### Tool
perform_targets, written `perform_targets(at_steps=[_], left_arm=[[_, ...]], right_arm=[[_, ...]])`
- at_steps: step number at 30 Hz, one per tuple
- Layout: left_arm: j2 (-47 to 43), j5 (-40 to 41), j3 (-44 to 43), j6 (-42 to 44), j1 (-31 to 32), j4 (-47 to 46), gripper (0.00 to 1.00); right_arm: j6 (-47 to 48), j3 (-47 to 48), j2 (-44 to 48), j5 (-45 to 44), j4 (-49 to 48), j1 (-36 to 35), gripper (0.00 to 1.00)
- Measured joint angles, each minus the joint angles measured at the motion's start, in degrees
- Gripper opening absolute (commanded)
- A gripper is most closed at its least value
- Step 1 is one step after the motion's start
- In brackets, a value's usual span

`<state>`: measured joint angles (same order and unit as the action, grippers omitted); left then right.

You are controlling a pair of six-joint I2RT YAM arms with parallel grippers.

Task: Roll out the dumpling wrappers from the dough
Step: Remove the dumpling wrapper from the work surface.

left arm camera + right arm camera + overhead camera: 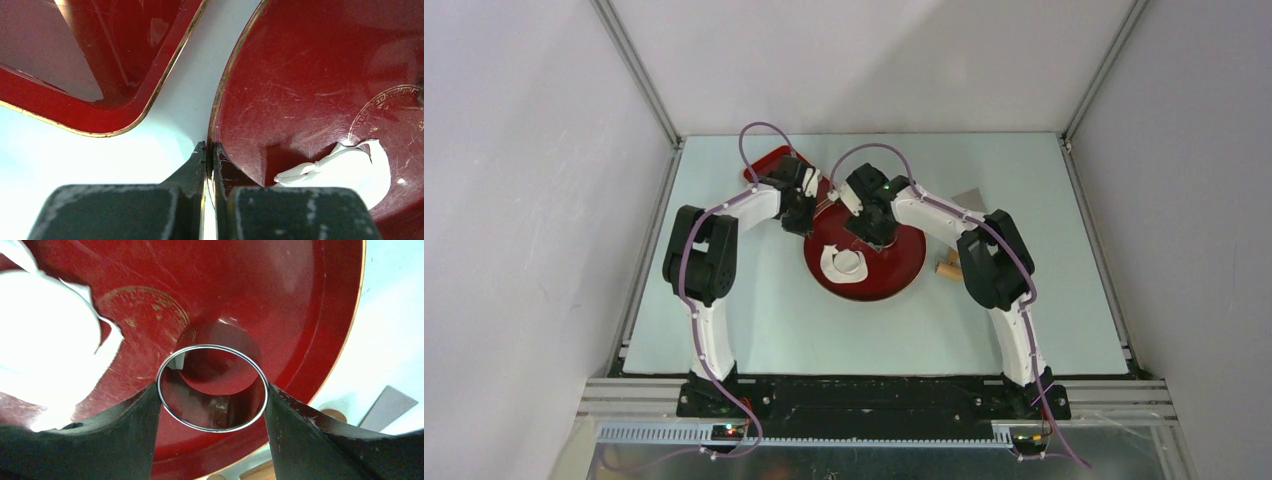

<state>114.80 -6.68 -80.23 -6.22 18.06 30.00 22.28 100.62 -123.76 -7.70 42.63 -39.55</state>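
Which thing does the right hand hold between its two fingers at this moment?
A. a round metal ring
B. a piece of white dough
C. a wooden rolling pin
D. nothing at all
A: in the right wrist view the right hand grips a shiny metal ring, one finger on each side of it, over the round red plate.

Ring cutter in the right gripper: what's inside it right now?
Only bare red plate shows through the ring cutter. The dough lies beside it on the plate, none seen inside. The cutter's bottom edge is hidden by its own wall.
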Motion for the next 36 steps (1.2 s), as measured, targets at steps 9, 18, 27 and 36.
perform_targets(at_steps=[9,18,27,36], left_arm=[[0.0,0.0,0.0,0.0,0.0,0.0,0.0],[0.0,0.0,0.0,0.0,0.0,0.0,0.0],[0.0,0.0,0.0,0.0,0.0,0.0,0.0],[0.0,0.0,0.0,0.0,0.0,0.0,0.0]], right_arm=[[0.8,-2.5,2.3,0.8,2.2,1.1,0.58],[-2.1,2.4,2.1,6.8,6.9,0.4,0.58],[-3.2,5.6,1.1,9.7,7.6,-2.0,0.59],[-3.2,5.3,-0.3,9.7,8.7,-2.2,0.59]])
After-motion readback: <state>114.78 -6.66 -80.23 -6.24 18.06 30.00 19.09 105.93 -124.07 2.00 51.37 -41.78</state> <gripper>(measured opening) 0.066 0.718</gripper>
